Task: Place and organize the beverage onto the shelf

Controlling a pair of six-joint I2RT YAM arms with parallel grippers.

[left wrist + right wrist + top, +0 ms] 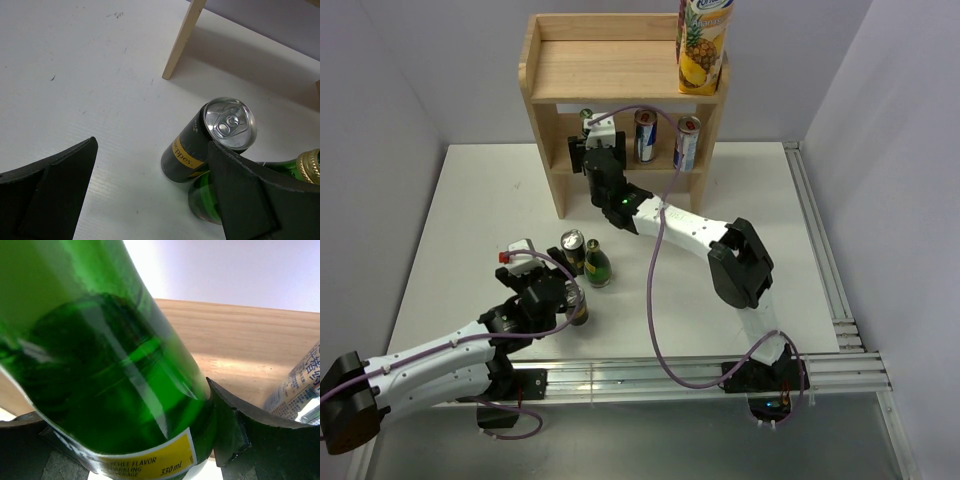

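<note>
The wooden shelf (610, 70) stands at the back of the table. A pineapple juice carton (703, 45) stands on its top board at the right. Two cans (645, 135) (687, 143) stand on the lower tier. My right gripper (592, 140) is shut on a green glass bottle (100, 355) with a yellow label, held upright at the left of the lower tier (240, 340). My left gripper (150, 200) is open and empty, low over the table. A dark can (210, 140) and a green bottle (205, 200) with a gold cap stand just beyond its right finger (250, 200).
In the top view a dark can (572, 250), a green bottle (597, 265) and another can (577, 305) cluster to the right of my left gripper (548, 290). The shelf's front left leg (182, 40) stands ahead. A metal rail (820, 240) runs along the table's right edge.
</note>
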